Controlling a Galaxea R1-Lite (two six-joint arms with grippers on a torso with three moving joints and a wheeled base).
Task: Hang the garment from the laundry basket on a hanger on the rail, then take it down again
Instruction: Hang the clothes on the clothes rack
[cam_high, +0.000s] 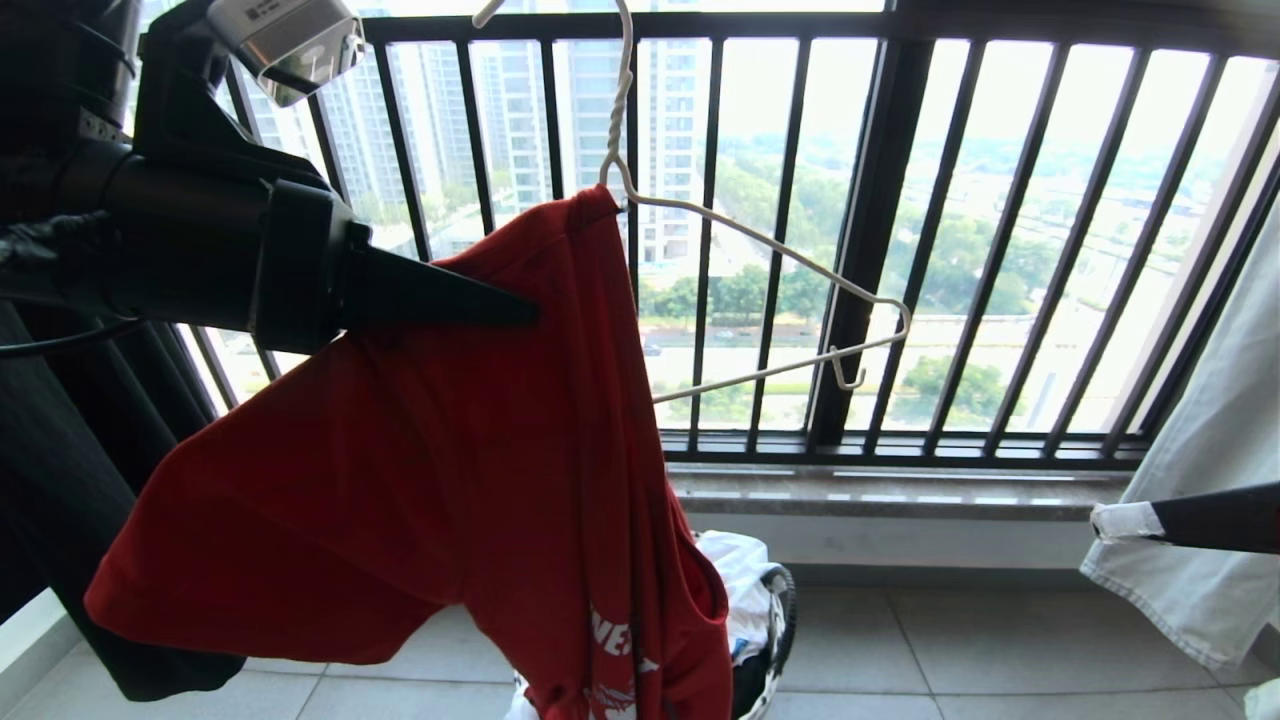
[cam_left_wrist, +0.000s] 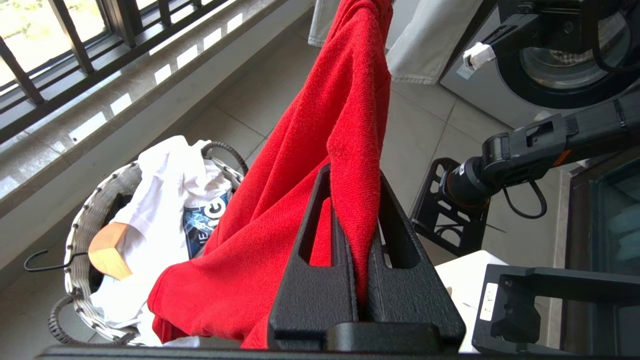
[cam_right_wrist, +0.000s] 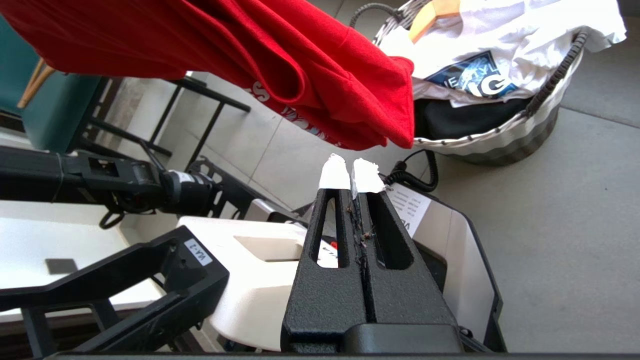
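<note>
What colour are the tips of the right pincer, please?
White; the right pincer has taped tips, clearest in the right wrist view.

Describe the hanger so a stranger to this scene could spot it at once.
Start at the black balcony railing. In front of it hangs a thin cream-white wire hanger with a twisted neck. The red T-shirt covers its left shoulder while its right shoulder is bare; the wooden hanger in the laundry basket is thicker.

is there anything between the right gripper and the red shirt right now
Nothing visible. The right gripper, shut and empty, sits well to the right of the hanging red T-shirt, with only open air between them. The left gripper is clamped on the shirt, which is half on the wire hanger.
</note>
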